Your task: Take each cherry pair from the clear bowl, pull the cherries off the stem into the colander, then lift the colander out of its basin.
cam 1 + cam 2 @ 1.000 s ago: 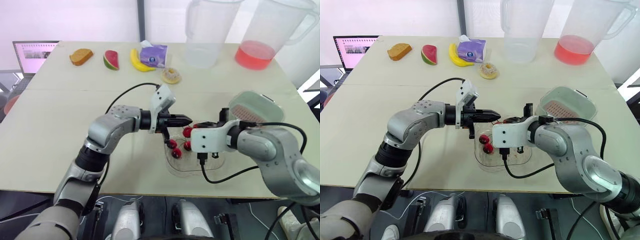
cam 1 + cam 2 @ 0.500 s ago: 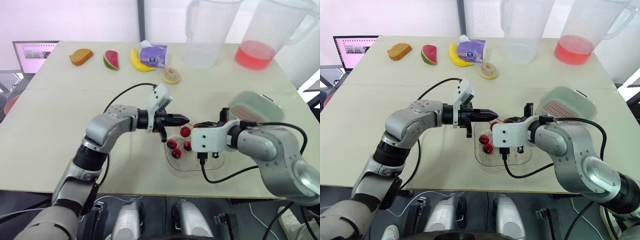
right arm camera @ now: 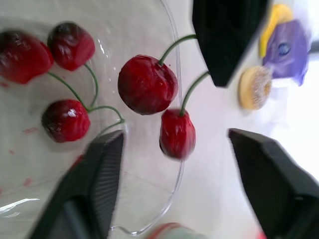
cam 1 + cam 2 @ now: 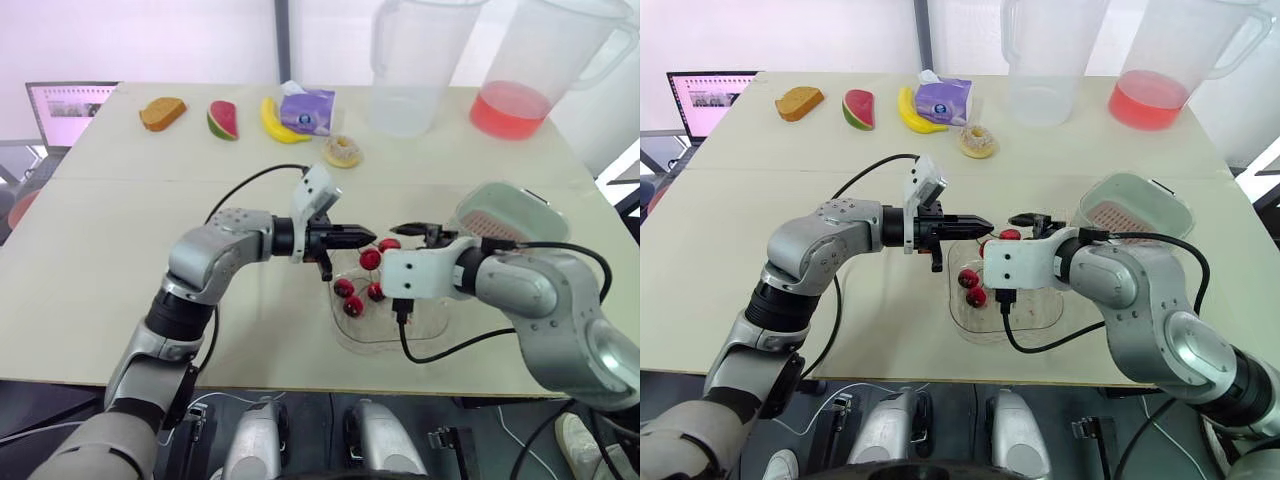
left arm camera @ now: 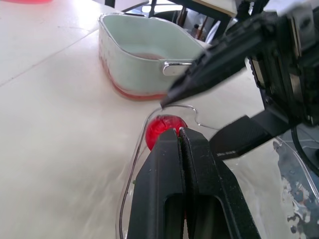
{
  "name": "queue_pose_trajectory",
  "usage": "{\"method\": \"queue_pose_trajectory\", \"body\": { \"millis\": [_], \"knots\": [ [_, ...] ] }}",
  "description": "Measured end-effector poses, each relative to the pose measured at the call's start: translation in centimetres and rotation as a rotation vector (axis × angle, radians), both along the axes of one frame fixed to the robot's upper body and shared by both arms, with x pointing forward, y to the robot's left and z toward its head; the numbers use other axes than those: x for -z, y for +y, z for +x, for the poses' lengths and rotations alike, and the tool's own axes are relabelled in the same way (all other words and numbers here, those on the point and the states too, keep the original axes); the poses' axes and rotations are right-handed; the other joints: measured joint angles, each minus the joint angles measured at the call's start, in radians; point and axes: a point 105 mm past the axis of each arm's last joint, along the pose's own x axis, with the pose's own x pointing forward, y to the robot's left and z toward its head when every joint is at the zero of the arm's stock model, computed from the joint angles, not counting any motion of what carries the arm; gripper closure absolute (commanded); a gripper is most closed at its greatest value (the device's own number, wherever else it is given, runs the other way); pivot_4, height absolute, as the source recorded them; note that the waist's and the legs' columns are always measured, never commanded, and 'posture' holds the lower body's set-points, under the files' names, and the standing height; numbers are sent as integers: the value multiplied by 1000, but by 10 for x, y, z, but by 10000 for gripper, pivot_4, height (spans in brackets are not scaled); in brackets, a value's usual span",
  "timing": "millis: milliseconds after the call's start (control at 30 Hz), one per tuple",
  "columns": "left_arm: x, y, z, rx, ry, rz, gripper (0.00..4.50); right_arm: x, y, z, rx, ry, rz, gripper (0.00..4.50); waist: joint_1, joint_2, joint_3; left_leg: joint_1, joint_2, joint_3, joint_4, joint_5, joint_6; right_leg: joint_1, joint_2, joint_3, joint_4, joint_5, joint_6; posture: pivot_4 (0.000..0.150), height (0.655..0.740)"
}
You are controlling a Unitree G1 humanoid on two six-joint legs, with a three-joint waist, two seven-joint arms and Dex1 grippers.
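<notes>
My left gripper is shut on the green stem of a cherry pair, held just above the far rim of the clear bowl. Both red cherries still hang from the stem. My right gripper faces it from the right with its jaws open on either side of the hanging pair, touching neither cherry. Several more cherries lie in the bowl. The pink colander sits inside its pale green basin, to the right behind the right arm.
Two big clear pitchers stand at the back, one empty and one with red liquid. Toy bread, watermelon slice, banana, a purple tissue pack and a doughnut lie behind. A laptop sits far left.
The right gripper has opened its jaws wide around the pair. The left gripper has drawn slightly left, still holding the stem with both cherries on it.
</notes>
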Motion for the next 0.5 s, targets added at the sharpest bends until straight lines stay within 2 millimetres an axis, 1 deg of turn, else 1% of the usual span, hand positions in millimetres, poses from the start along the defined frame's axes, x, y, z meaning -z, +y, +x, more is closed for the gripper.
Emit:
{"method": "queue_pose_trajectory", "body": {
  "millis": [100,167,233,333,400,433,500],
  "knots": [
    [-5,10,0,25,-53,32,45000,-10,-9,-4,48,95,121,11567,0,0,0,0,0,0,0,0,0,0,0,0,0,0,0,1500,7400],
    [-13,20,-1,66,-113,66,45000,-16,-14,-8,81,219,247,11567,-3,0,0,1,0,0,0,0,0,1,0,0,0,0,0,1500,7400],
    [-26,26,-4,133,-188,91,45000,-34,-12,-9,81,303,392,11567,-3,0,0,1,0,0,0,0,0,1,0,0,1,0,0,1500,7400],
    [-39,33,-7,224,-269,113,45000,-52,-8,-10,61,397,521,11567,-1,1,0,1,0,0,-1,-3,5,1,0,0,0,0,-1,1500,7400],
    [-38,38,-6,262,-290,118,45000,-54,1,-10,31,461,574,11567,0,1,0,1,0,0,-1,-3,5,1,0,0,0,0,-1,1500,7400],
    [-35,39,-4,283,-294,121,45000,-54,7,-9,16,502,613,11567,0,1,0,1,0,0,0,-3,6,1,0,0,0,0,-1,1500,7400],
    [-32,39,-2,302,-301,124,45000,-53,11,-7,15,528,635,11567,2,1,0,0,0,0,0,-3,6,0,0,0,0,0,0,1500,7400]
  ]
}}
